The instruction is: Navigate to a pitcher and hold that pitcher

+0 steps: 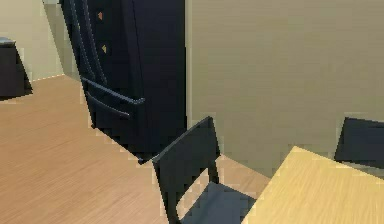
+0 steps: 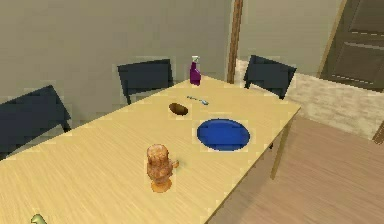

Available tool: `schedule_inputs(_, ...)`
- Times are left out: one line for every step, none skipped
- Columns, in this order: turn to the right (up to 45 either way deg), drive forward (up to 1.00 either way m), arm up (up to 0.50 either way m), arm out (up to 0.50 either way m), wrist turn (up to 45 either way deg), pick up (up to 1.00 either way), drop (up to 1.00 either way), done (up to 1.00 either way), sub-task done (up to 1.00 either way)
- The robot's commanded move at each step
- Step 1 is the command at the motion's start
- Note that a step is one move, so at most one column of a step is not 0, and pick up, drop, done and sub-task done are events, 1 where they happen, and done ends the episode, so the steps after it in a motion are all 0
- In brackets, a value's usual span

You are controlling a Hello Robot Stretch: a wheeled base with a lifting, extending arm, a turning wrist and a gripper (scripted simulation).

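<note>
Alignment mattered: you needed to square the base beside the amber vessel, likely the pitcher, on the table before reaching; gripper state couldn't be told.

A pale wood table, smooth and matt, carries an amber pitcher that looks to us like translucent glass, and a deep blue plate with a flat, even finish. We see warm wood planking on the floor, a dark fridge with a faint satin sheen, and a pale, rough-looking rug.
</note>
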Motion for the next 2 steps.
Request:
schedule_inputs(0.0, 0.0, 0.38, 0.0, 0.0, 0.0, 0.0, 0.0, 0.0)
schedule_inputs(0.0, 0.0, 0.0, 0.26, 0.0, 0.0, 0.0, 0.0, 0.0)
